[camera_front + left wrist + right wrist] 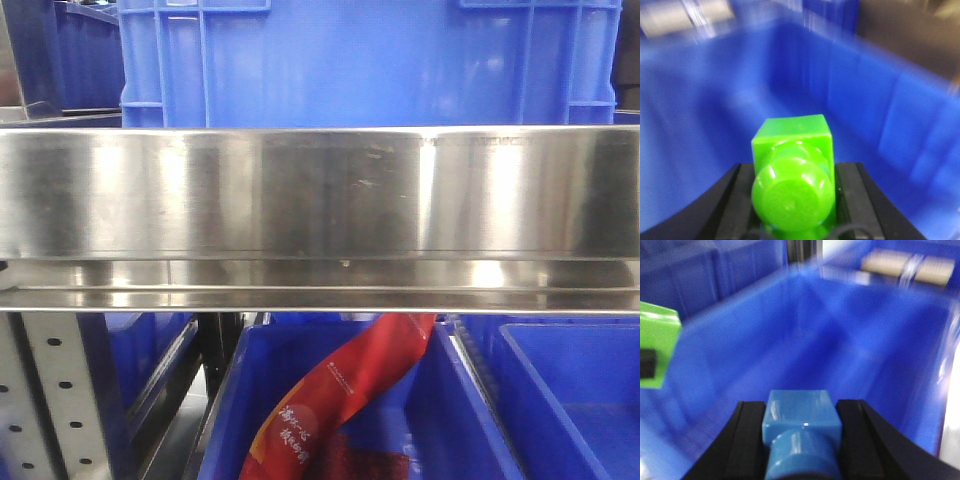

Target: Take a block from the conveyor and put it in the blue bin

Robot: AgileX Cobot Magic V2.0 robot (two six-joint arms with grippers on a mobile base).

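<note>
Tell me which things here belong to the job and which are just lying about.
Job: blue block in right gripper; green block in left gripper; blue bin.
Lying about: red packet; steel shelf; crate above.

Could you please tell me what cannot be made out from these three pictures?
- Front view: the steel rail fills the middle; neither arm nor the conveyor shows.
- Front view: the red printed bag is cut off by rail and bottom edge.
- Left wrist view: motion blur smears the blue bin wall; the green plastic block hides what is behind it.
- Right wrist view: blurred background; the small light blue plastic block in the right claw is cut by the bottom edge.
</note>
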